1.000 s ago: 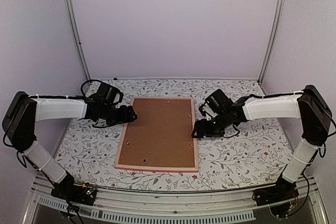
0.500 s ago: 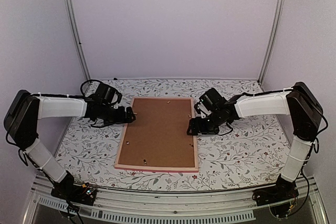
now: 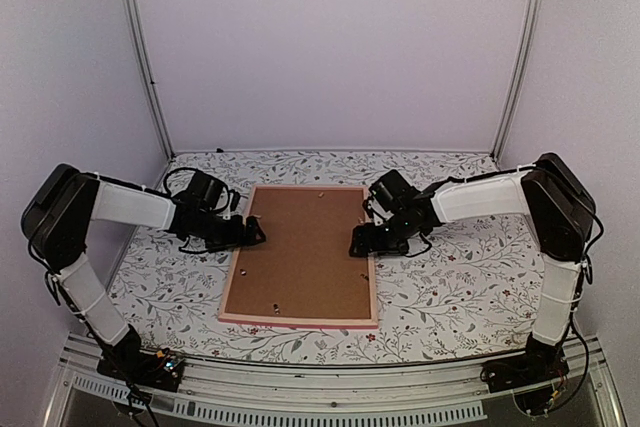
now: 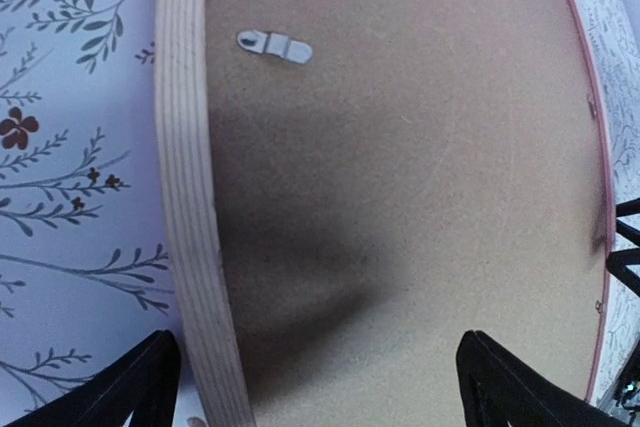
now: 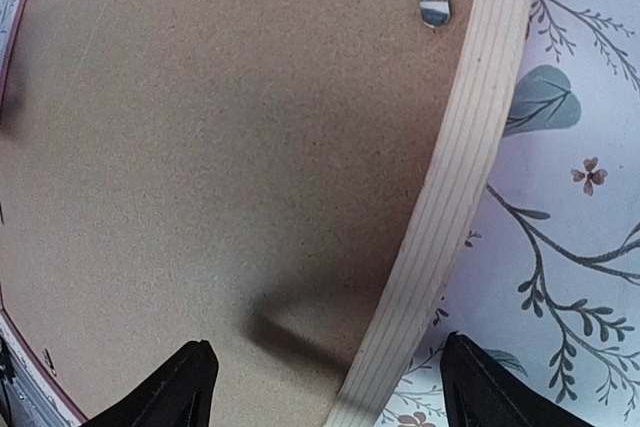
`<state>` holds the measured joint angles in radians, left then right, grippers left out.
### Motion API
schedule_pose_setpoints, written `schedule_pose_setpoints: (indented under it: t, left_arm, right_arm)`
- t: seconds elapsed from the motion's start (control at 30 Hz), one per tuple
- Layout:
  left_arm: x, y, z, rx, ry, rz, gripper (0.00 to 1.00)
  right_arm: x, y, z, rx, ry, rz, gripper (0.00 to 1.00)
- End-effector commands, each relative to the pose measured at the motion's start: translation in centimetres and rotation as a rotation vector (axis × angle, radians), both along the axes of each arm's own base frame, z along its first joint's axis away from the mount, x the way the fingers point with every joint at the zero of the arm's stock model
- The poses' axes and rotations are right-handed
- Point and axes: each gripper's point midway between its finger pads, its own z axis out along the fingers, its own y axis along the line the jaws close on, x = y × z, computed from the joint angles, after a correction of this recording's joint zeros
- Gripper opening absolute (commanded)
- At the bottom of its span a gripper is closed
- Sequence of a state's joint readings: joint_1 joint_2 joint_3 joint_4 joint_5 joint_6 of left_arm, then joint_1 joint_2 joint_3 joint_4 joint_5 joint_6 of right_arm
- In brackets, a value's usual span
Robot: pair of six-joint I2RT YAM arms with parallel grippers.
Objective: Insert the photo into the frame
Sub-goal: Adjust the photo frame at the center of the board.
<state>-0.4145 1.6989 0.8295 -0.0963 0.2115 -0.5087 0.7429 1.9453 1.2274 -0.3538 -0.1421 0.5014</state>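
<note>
Floral table [image 3: 450,287] bears the frame [image 3: 298,321] face down, backing board [image 3: 300,252] in. The left gripper [image 3: 255,232] and right gripper [image 3: 357,247] gape wide beside it. The photo is unseen, likely inside.

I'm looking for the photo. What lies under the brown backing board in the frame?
Only the backing board shows, filling the frame, with small metal tabs on it. Anything beneath, the photo included, is covered.
</note>
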Motion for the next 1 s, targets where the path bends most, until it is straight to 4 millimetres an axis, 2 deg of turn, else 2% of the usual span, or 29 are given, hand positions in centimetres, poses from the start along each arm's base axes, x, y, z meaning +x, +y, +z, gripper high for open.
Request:
schedule_pose_setpoints:
  t: [0.0,0.1,0.4,0.57,0.73,0.83,0.97]
  left_arm:
    - [-1.2,-1.4,-0.4,-0.107,0.032,-0.035,0.99]
    - [-1.2,-2.3,-0.4,-0.132,0.018,-0.055,0.97]
    - [-4.3,-5.0,0.6,-0.165,0.014,-0.118,0.93]
    - [-6.1,-5.8,1.1,-0.176,0.009,-0.122,0.92]
    - [-7.8,-6.4,1.9,-0.189,0.001,-0.128,0.92]
    - [-8.4,-6.2,2.2,-0.178,-0.007,-0.121,0.92]
    - [-7.7,-4.5,2.9,-0.089,-0.050,-0.079,0.94]
  right_arm:
    - [0.9,0.7,-0.7,0.017,0.011,-0.003,0.81]
    - [0.7,1.1,-1.1,0.028,0.030,0.002,0.81]
    - [-0.8,0.6,-0.6,0.078,0.053,-0.014,0.79]
    - [-1.8,-0.7,-0.5,0.064,0.060,-0.032,0.78]
    - [-3.6,-2.4,0.0,0.050,0.068,-0.052,0.77]
    - [-4.6,-3.4,1.1,0.044,0.060,-0.064,0.77]
    - [-5.6,-4.7,2.0,0.027,0.049,-0.079,0.78]
